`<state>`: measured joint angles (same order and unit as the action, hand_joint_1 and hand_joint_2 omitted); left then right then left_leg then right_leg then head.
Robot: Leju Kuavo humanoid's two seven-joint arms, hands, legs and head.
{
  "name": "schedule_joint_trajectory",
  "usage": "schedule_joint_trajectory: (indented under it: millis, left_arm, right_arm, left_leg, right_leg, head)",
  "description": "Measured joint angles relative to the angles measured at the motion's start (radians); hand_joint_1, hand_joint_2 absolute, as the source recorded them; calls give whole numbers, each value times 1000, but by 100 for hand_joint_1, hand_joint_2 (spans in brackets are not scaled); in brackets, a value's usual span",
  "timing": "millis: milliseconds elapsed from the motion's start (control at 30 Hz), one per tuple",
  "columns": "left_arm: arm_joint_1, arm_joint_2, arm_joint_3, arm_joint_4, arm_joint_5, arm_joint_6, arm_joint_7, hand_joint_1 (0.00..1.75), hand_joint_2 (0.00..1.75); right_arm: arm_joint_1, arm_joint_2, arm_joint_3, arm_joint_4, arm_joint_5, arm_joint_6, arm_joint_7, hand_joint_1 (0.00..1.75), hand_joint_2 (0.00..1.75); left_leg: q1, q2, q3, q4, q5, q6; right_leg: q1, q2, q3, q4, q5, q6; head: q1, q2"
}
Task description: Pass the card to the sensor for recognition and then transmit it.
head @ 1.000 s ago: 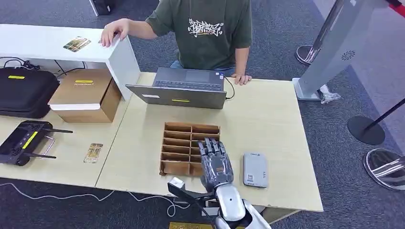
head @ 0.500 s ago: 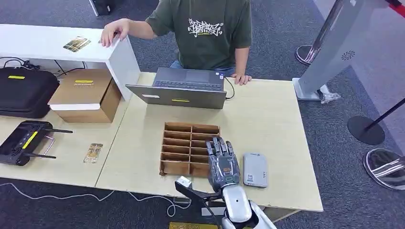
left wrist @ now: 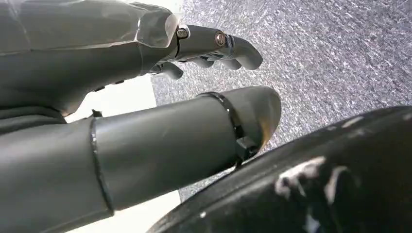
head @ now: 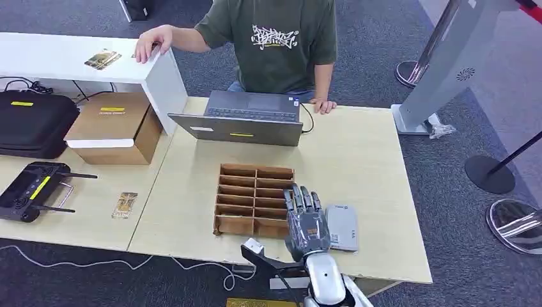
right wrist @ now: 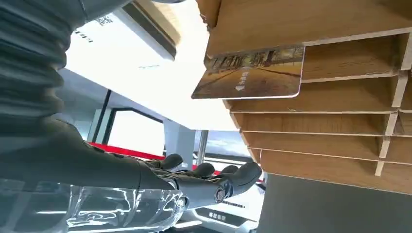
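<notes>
Head view: right robot hand (head: 307, 219) flat, fingers spread, empty, between rack (head: 249, 199) and sensor (head: 342, 228).

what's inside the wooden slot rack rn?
The right wrist view shows one card sticking out of a slot in the wooden rack. The other visible slots look empty; the right hand covers part of the rack's near right corner.

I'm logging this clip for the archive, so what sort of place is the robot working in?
Probably an office lobby or reception counter used for a card check-in trial: a grey access gate post on carpet, a card reader beside a wooden card rack, and a person at a laptop.
</notes>
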<state>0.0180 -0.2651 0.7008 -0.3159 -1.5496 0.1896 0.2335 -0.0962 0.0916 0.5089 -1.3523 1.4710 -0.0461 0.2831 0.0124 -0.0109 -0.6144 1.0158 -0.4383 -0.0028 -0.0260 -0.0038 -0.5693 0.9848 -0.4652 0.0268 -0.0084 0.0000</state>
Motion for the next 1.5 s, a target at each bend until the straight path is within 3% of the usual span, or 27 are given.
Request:
schedule_joint_trajectory:
  millis: [600,1500]
  left_arm:
    - [-1,-1,11,0,0,-2,5,0,0]
    - [0,-6,38,-14,0,-19,5,0,0]
  right_arm:
    - [-9,32,3,21,-32,32,-22,0,175]
    - [-14,32,9,19,-16,35,-23,0,175]
  left_leg:
    - [0,0,0,0,0,0]
    - [0,0,0,0,0,0]
  right_leg:
    - [0,0,0,0,0,0]
    - [0,0,0,0,0,0]
  head:
    - [0,0]
    - [0,0]
